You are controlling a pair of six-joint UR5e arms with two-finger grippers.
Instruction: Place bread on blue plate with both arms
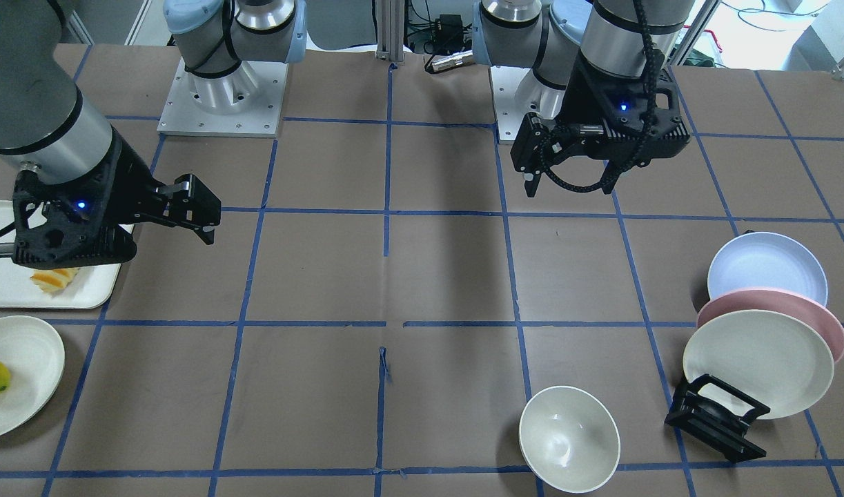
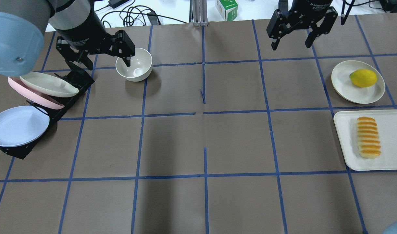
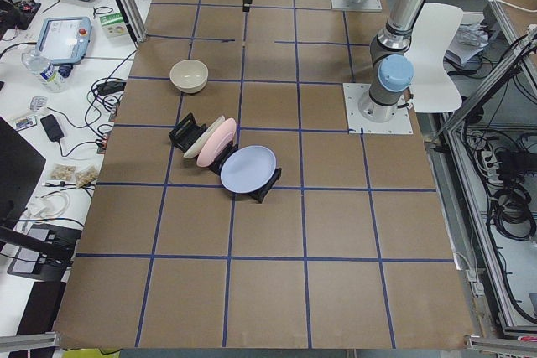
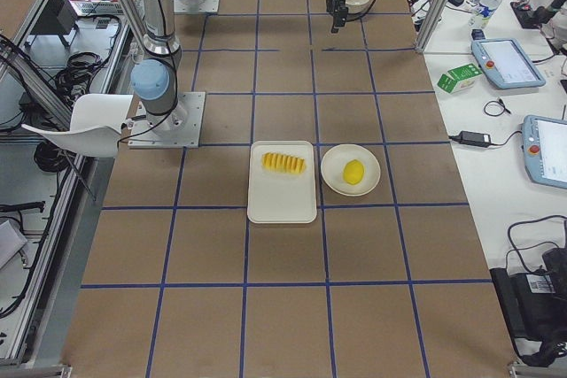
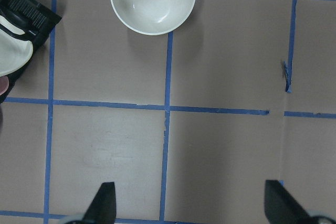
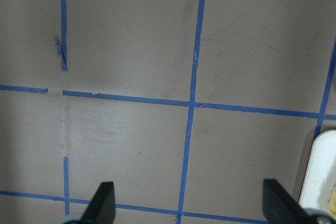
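The bread (image 2: 367, 136), a ridged pale loaf with orange-brown tops, lies on a cream tray (image 2: 393, 156) at the right; the right arm partly hides it in the front view (image 1: 54, 279). The blue plate (image 2: 18, 125) leans in a black rack (image 2: 13, 150) at the far left, and shows in the front view too (image 1: 767, 266). My left gripper (image 2: 101, 61) is open and empty, high near the rack and bowl. My right gripper (image 2: 291, 44) is open and empty, high over the table's far side, well away from the bread. Both wrist views show spread fingertips (image 5: 105, 203) (image 6: 102, 200) over bare table.
A pink plate (image 2: 29, 94) and a cream plate (image 2: 49, 85) lean in the same rack. A cream bowl (image 2: 134, 64) stands beside the left gripper. A yellow fruit (image 2: 363, 78) sits on a cream plate (image 2: 342, 83) beyond the tray.
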